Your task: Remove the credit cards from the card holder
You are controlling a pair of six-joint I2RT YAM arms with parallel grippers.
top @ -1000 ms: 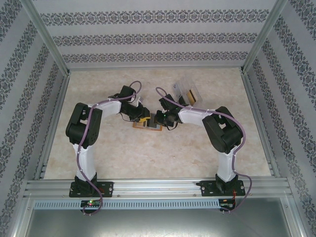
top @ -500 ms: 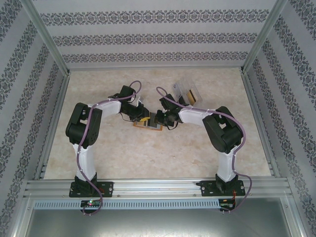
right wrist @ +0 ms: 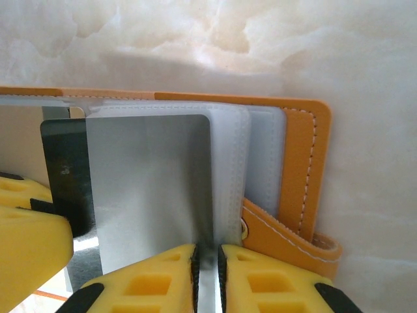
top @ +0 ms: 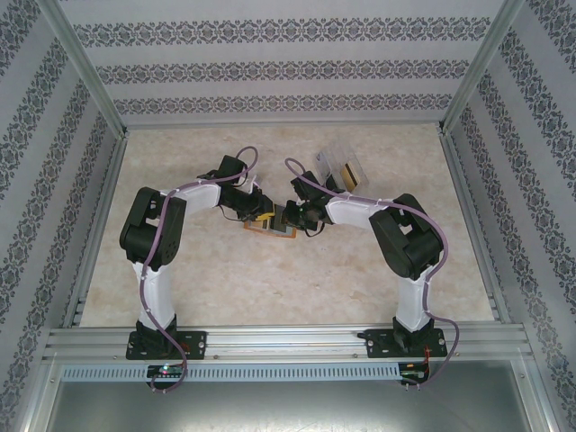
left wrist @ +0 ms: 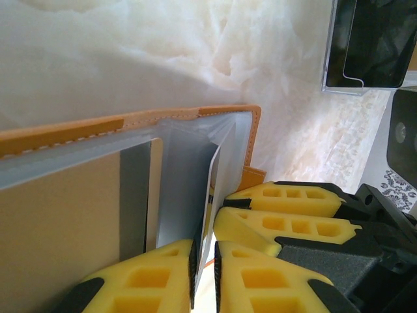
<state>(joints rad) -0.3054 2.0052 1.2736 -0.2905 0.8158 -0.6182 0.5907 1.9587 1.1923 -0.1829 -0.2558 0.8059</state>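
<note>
Left fingers (left wrist: 260, 277) closer, card (left wrist: 189, 195) between them

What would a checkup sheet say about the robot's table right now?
Surface: pale marbled tabletop.
Job's things: orange card holder lies open with both hands at it; a dark card peeks from behind a grey pocket leaf.
Clutter: clear box with dark and gold contents, beyond the right arm.
Hands: left hand pinched shut on a thin sheet, card or pocket unclear; right hand pinched shut on the grey pocket leaf.
Cables: purple cables run along both arms.
Surroundings: patterned walls, metal frame.
</note>
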